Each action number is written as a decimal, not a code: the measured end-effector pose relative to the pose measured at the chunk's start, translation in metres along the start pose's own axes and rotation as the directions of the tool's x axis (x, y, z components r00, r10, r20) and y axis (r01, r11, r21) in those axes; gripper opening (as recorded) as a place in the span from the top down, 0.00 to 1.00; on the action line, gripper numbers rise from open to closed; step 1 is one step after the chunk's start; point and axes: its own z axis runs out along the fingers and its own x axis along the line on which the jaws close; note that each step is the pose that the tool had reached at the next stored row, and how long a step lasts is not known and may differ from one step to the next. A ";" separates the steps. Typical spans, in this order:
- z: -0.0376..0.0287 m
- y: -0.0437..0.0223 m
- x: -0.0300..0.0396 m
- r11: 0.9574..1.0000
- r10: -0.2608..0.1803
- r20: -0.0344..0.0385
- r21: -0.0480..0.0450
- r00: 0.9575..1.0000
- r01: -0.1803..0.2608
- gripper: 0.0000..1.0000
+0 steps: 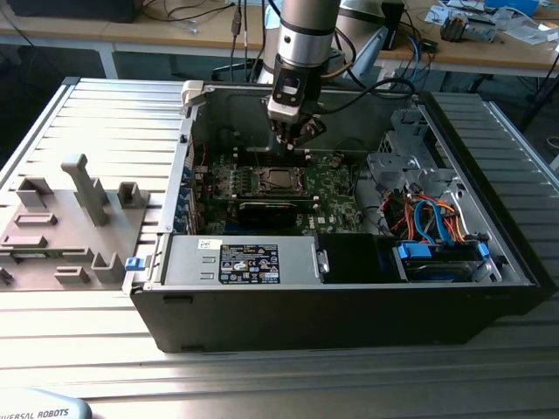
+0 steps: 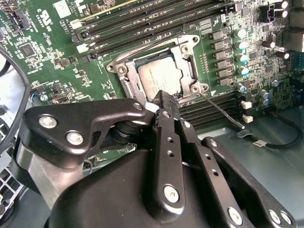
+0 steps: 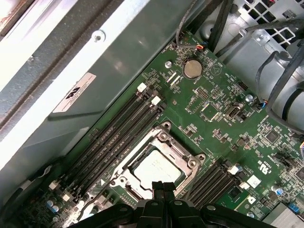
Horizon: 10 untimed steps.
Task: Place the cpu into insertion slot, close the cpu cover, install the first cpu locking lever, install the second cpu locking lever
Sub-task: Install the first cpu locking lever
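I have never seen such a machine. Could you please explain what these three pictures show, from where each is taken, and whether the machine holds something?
This is a robot arm working inside an open computer case, which lies on a ribbed metal table. The exterior view sees the whole scene from outside. Both wrist views come from cameras on the arm, looking past its end effector at the green circuit board. The cpu sits in place on the board, with the cpu cover closed around it. The end effector is close over them, shut, and I see nothing held. A grey tray of holders lies beside the case.
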 end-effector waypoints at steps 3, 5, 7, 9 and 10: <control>0.0000 0.0000 0.0000 1.000 -0.008 0.000 0.000 1.000 0.008 0.89; 0.0000 0.0000 0.0000 1.000 -0.013 0.001 0.000 1.000 0.013 0.89; 0.0000 0.0000 0.0000 1.000 -0.019 0.001 0.000 1.000 0.019 0.89; 0.0000 0.0000 0.0000 1.000 -0.026 0.002 0.000 1.000 0.026 0.89; 0.0000 0.0000 0.0000 1.000 -0.028 0.002 0.000 1.000 0.028 0.89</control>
